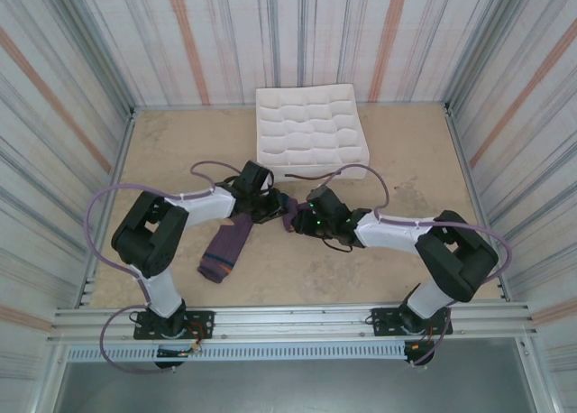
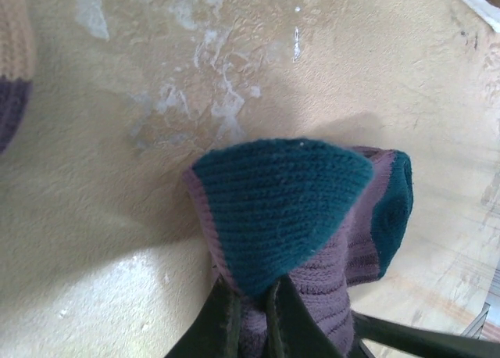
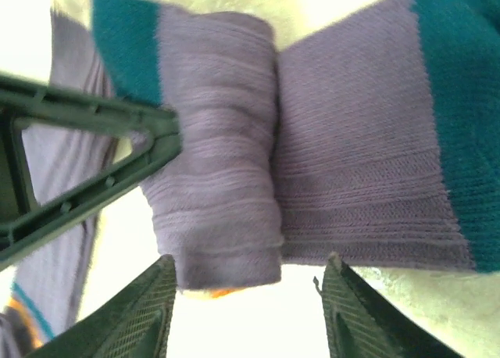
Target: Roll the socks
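The partly rolled sock (image 1: 288, 218) sits near the middle of the table (image 1: 406, 160), between the tips of the two arms. The white grid-compartment box (image 1: 311, 132) is at its 12 o'clock, and the second sock (image 1: 225, 249) lies flat and unrolled toward its 8 o'clock. The left gripper (image 2: 254, 295) is pinched tight on the purple knit just under the teal heel patch (image 2: 273, 209), which bulges up above the fingers. The right gripper (image 3: 246, 291) has its jaws parted, one finger at either side of the roll's near end, and neither visibly presses it. In the right wrist view the roll is a thick purple cylinder at 12 o'clock from those fingers, with flat fabric running off toward 3 o'clock. The socks look light, soft and stretchy, and the ribbed knit should give grip rather than slip. Nothing here is fragile, but the fabric has no stiffness, so a roll will likely spring loose once released unless something pins it. The best hold, I judge, is across the middle of the roll, squeezing all layers at once. A grip on a single outer layer or the loose tail would probably just peel it away. The second sock is probably best taken at one end, so the roll can start from there.
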